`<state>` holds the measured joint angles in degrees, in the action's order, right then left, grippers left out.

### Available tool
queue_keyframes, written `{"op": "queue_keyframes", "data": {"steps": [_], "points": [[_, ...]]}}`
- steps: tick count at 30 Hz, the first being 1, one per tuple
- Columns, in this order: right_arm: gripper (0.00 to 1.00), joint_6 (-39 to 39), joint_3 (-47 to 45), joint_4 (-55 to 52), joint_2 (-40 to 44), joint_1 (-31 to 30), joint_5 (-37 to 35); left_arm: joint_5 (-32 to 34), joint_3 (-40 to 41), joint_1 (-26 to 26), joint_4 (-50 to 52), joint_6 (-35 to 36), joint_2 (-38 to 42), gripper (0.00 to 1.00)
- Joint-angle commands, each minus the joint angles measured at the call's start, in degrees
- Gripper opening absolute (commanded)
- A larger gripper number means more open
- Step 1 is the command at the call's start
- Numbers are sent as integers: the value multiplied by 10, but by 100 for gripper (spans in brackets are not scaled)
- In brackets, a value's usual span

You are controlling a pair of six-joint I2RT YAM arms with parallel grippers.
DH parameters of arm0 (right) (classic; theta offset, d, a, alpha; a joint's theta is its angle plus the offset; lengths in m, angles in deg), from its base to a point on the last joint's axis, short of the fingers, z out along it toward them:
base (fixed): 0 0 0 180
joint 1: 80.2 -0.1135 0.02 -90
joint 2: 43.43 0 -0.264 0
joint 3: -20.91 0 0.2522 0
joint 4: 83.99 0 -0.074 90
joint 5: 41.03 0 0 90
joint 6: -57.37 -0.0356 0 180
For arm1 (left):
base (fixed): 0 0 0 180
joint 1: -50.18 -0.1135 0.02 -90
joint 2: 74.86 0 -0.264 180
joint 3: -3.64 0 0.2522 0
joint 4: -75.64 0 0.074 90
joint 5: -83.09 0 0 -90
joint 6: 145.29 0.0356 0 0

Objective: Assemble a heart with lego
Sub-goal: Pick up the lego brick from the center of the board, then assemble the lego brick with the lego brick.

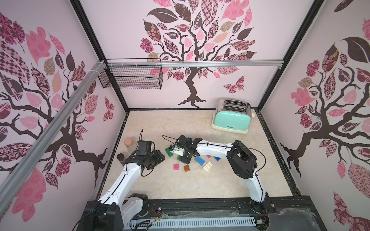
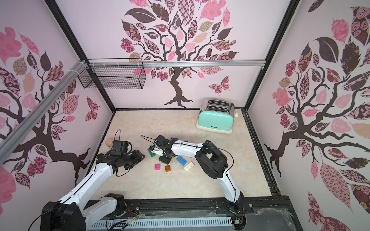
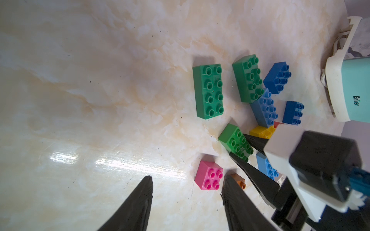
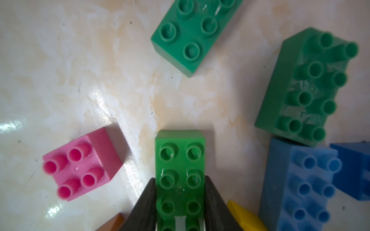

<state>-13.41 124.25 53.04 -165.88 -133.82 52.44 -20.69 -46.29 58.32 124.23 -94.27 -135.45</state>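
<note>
Green brick [image 4: 180,152] clamped in right pincer [image 4: 180,179], a grip top views hide; left pincer [image 3: 187,178] gapes empty

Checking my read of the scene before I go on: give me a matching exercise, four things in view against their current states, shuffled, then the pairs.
1 bright green brick
2 pink brick
3 left hand
4 toaster

a open, holding nothing
b near the back wall
c clamped in the right hand
d loose on the table, untouched

Pairs: 1-c, 2-d, 3-a, 4-b.
</note>
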Motion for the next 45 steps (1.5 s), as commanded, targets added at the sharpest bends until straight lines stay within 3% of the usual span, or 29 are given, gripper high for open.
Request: {"op": "queue_keyframes", "data": {"steps": [1,8,13,32,45], "points": [[27,43,-17,16,38,-3,16,1,-2,-11,11,9,0,59],[24,120,-46,31,102,-4,106,-64,10,-93,8,-5,10,59],[24,141,-57,38,110,-25,101,-102,16,-132,1,-13,19,59],[23,160,-84,88,87,-85,-42,-103,37,-140,-25,-28,19,59],[23,165,-75,79,67,-85,-36,-103,41,-141,-28,-30,19,59]]}}
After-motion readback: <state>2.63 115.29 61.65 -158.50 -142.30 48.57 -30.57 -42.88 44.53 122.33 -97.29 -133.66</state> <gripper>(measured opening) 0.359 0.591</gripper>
